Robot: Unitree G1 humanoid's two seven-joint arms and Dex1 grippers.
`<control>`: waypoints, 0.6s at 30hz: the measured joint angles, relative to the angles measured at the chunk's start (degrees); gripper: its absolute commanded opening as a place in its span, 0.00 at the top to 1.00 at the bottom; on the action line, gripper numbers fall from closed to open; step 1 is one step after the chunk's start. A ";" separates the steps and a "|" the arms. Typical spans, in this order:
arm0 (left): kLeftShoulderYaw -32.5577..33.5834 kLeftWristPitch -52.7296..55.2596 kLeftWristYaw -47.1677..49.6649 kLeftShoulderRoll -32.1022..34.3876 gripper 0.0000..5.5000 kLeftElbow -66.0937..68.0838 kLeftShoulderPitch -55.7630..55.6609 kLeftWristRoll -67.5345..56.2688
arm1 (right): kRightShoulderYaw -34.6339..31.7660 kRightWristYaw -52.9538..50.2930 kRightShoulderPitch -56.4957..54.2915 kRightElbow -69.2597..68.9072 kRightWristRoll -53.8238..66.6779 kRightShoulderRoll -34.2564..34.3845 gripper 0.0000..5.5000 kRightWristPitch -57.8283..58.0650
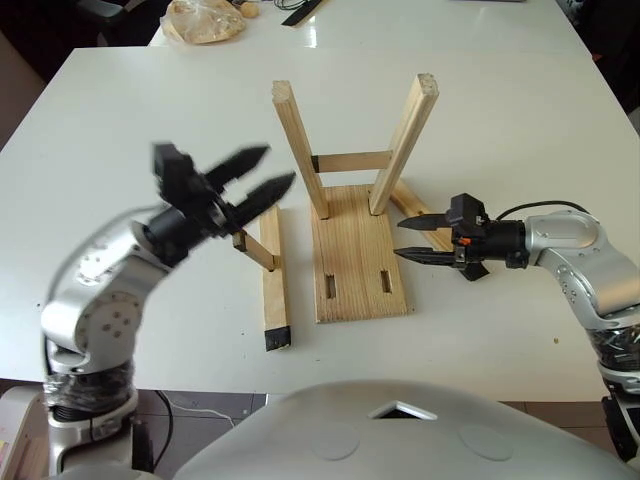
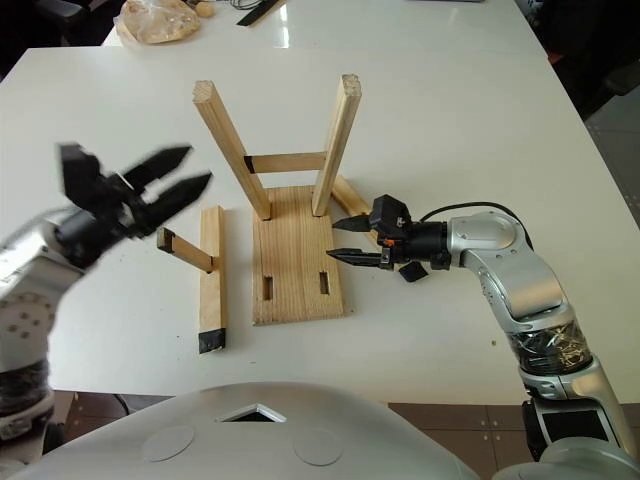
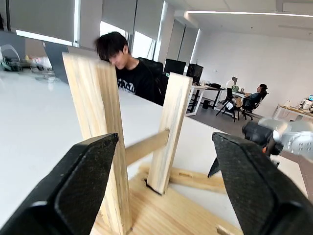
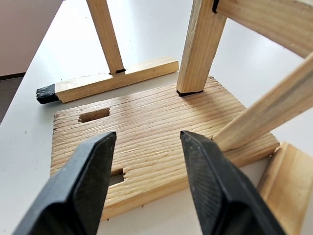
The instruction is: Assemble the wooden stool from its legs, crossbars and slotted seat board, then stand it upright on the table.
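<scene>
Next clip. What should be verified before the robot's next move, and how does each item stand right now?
1. Left tool open, empty: ok.
2. Right tool open, empty: ok.
3. Standing legs seated in seat board: ok.
4. Near slots free: ok.
5. Loose leg uncovered beside the board: ok.
6. Joints tight: cannot tell.

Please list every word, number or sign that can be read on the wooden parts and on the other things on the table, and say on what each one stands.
None can be read.
The seat board, the upright legs and the loose leg piece show bare wood with a few black marks, no letters.
The bag at the far edge of the table: too small to tell whether it has print.
</scene>
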 measured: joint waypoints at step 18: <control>9.84 2.38 4.74 7.63 0.35 -15.81 -5.45 -16.29 | 0.08 1.07 -0.64 0.95 -0.09 -0.17 0.56 -0.53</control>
